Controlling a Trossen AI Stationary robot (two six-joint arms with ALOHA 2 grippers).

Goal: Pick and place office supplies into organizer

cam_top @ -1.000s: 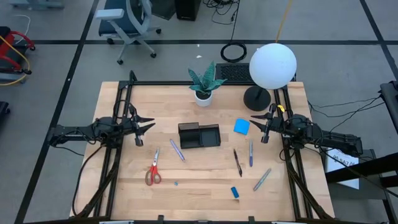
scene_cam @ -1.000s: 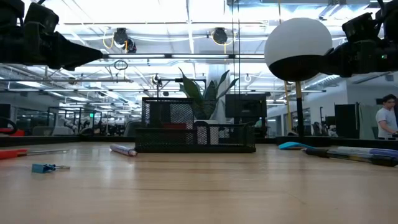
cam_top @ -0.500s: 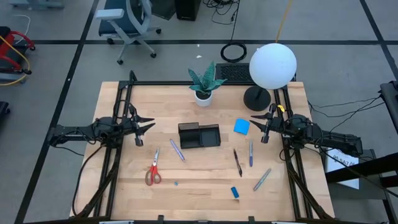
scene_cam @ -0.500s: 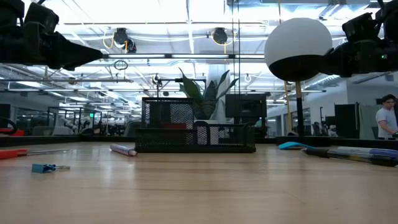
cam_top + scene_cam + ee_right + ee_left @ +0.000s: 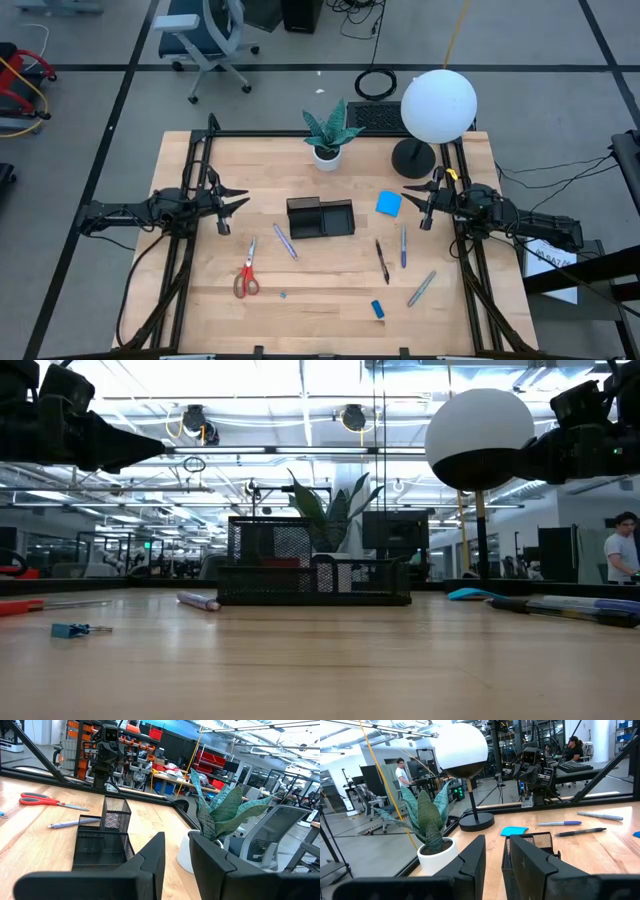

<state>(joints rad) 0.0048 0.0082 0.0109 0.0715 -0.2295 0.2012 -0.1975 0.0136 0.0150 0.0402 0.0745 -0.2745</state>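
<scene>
The black mesh organizer (image 5: 320,217) stands at the table's middle. The office supplies lie flat on the wood around it: red-handled scissors (image 5: 246,275) and a purple pen (image 5: 285,241) on its left, a blue note pad (image 5: 389,204) on its right. Nearer the front lie a dark pen (image 5: 382,261), a bluish pen (image 5: 403,247), a grey pen (image 5: 421,288) and a small blue block (image 5: 377,308). My left gripper (image 5: 240,200) hovers level at the left side, slightly open with nothing between its fingers. My right gripper (image 5: 408,192) hovers at the right, beside the note pad, and is likewise open.
A potted green plant (image 5: 327,135) stands at the far edge, and a lamp with a white globe (image 5: 437,105) on a black round base (image 5: 412,157) at the far right. Black frame rails run along both sides of the table. A person (image 5: 622,550) stands in the room beyond.
</scene>
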